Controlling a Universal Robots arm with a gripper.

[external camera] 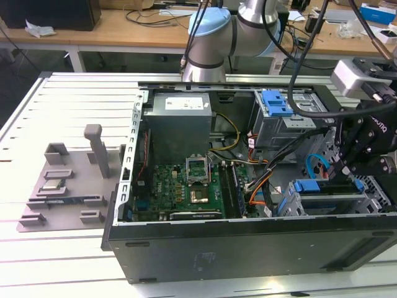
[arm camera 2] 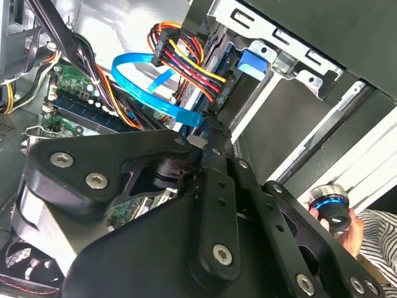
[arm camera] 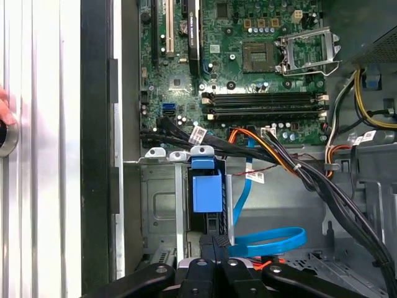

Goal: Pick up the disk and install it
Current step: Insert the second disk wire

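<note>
The disk (arm camera: 206,189) stands on edge in the drive cage (arm camera: 158,205), at about 4 o'clock of the open case (external camera: 248,248) in the exterior view. The gripper (arm camera: 215,239) is clenched, its tips right at the disk's outer end. I judge the installing step is in hand; the next move calls for a straight push along the cage rails, clear of the blue cable (arm camera: 273,239). The second wrist view adds a person's hand (arm camera 2: 347,226) on a knob.
</note>
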